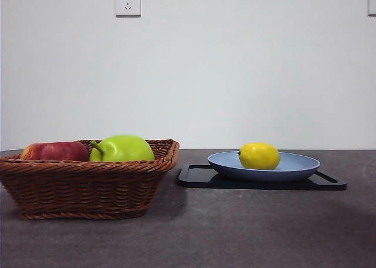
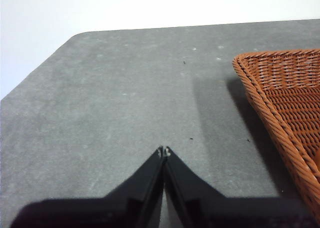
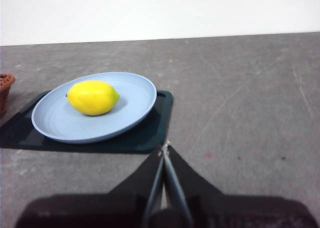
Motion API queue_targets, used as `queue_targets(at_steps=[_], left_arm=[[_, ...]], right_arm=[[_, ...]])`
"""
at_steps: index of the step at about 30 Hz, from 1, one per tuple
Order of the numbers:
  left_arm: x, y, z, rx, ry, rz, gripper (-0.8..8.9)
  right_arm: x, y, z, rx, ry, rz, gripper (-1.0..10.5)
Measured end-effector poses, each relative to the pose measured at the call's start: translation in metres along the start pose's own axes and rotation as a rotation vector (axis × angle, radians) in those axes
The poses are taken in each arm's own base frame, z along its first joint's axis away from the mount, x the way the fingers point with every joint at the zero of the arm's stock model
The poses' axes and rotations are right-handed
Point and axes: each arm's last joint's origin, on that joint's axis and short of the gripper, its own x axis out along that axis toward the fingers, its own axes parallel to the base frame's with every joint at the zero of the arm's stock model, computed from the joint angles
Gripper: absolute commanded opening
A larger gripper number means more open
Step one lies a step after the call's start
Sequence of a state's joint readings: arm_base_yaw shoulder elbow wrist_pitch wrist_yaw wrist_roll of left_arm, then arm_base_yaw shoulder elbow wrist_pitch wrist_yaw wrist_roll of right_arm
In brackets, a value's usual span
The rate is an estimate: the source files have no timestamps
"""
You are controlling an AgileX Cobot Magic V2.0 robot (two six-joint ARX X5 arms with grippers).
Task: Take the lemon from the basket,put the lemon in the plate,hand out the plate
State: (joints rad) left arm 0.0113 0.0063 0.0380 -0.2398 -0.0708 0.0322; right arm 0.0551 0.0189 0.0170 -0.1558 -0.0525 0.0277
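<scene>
The yellow lemon (image 1: 259, 156) lies in the round blue plate (image 1: 296, 168), which sits on a flat black tray (image 1: 200, 177) right of the basket. The right wrist view shows the lemon (image 3: 93, 97) in the plate (image 3: 135, 108) too. The brown wicker basket (image 1: 88, 188) stands at the left; its corner shows in the left wrist view (image 2: 285, 98). My left gripper (image 2: 164, 151) is shut and empty over bare table beside the basket. My right gripper (image 3: 165, 147) is shut and empty, just short of the tray's edge. Neither gripper shows in the front view.
A red apple (image 1: 54, 151) and a larger green stemmed fruit (image 1: 122, 148) lie in the basket. The black tray (image 3: 145, 133) lies under the plate. A white wall with a socket (image 1: 128, 2) stands behind the dark grey table (image 1: 235, 227).
</scene>
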Motion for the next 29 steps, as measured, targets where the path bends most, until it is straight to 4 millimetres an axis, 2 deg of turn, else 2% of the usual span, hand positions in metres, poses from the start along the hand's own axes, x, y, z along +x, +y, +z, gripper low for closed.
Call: queue_targets(at_steps=[29], left_arm=[[0.0,0.0,0.0,0.0,0.0,0.0,0.08]], right_arm=[[-0.0001,-0.0003,-0.0016,0.03,0.014,-0.006,0.0]])
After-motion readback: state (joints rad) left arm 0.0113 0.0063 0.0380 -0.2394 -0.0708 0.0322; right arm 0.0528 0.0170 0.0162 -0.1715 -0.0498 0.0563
